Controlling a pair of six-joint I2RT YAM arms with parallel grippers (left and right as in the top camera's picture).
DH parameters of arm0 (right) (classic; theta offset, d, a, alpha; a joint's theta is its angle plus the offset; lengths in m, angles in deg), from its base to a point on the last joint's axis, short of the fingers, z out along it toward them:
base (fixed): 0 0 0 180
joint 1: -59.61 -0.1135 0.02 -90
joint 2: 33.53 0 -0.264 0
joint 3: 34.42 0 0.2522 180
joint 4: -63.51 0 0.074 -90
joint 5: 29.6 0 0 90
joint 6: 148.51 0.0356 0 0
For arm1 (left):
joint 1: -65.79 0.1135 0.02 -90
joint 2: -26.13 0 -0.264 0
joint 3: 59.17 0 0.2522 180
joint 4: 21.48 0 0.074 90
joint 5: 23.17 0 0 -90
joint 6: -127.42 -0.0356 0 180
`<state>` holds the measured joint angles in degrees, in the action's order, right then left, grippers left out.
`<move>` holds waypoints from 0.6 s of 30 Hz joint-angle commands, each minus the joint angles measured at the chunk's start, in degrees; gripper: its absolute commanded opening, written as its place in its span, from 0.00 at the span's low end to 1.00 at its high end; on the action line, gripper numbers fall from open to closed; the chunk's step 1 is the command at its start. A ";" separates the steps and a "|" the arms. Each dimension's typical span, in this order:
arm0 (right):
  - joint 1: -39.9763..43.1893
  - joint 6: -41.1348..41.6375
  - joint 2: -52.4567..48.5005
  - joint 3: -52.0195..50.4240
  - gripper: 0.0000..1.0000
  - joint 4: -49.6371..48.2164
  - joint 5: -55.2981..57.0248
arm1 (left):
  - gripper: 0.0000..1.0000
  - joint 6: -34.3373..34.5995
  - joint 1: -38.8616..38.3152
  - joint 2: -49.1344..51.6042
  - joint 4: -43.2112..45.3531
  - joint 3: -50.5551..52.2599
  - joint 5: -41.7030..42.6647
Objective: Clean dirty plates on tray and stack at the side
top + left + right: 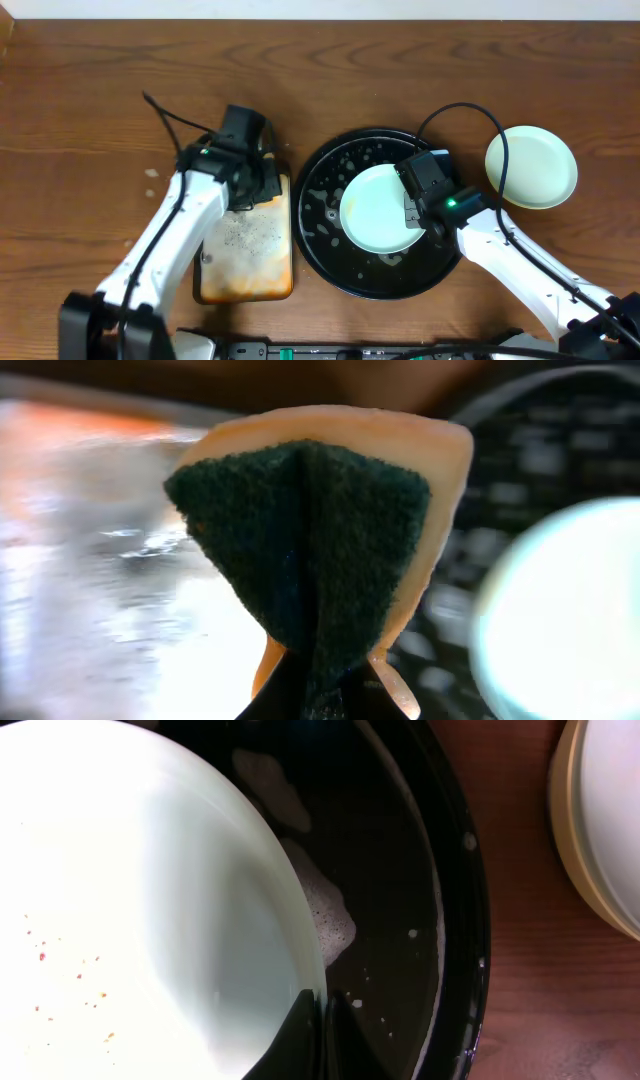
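A pale mint plate (375, 208) lies tilted in the round black tray (320, 190). My right gripper (418, 215) is shut on its right rim. In the right wrist view the fingers (300, 1030) pinch the plate (130, 890), which has small orange specks on its lower left; white foam (325, 915) lies on the tray (400, 850). My left gripper (320, 695), at the far end of the rusty tray beside the black tray, is shut on a folded sponge (310, 530) with a dark green face and yellow-orange foam. Two plates (531, 167) are stacked on the table to the right.
The rectangular rusty-orange tray (245, 245) sits just left of the black tray, dotted with dark specks. In the right wrist view the stack shows a pale yellow rim (572, 850) under a paler plate (620, 790). Bare wooden table (90, 100) surrounds everything.
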<state>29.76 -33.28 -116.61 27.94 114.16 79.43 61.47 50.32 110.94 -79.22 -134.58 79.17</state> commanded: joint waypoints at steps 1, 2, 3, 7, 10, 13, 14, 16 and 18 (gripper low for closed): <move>0.52 0.85 -0.17 0.42 0.01 0.13 0.37 | 0.08 1.73 -2.27 0.83 1.60 -0.50 12.26; 0.52 0.85 -0.17 0.42 0.01 0.20 0.37 | 0.08 2.01 -3.52 1.31 2.62 -0.50 13.86; 0.52 0.85 -0.17 0.42 0.01 0.22 0.39 | 0.07 2.38 -4.70 1.73 3.54 -0.50 14.58; 0.52 0.87 -0.17 0.42 0.01 0.22 0.37 | 0.08 7.30 -11.98 4.11 9.14 -0.50 15.54; 0.52 0.87 -0.17 0.42 0.01 0.24 0.37 | 0.08 11.43 -16.68 6.47 13.94 -0.50 15.52; 0.52 0.87 -0.17 0.42 0.01 0.22 0.37 | 0.08 14.62 -20.72 9.73 18.99 -0.50 15.52; 0.52 0.87 -0.17 0.42 0.01 0.17 0.37 | 0.08 15.63 -21.75 11.17 20.65 -0.50 15.54; 0.52 0.87 -0.17 0.42 0.01 0.20 0.39 | 0.08 17.25 -23.17 14.12 23.96 -0.50 16.31; 0.52 0.85 -0.17 0.42 0.01 0.22 0.37 | 0.08 18.21 -23.63 16.33 27.56 -0.50 19.63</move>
<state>29.76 -33.26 -116.61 27.94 114.31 79.39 75.52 27.31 123.97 -54.92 -134.58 94.58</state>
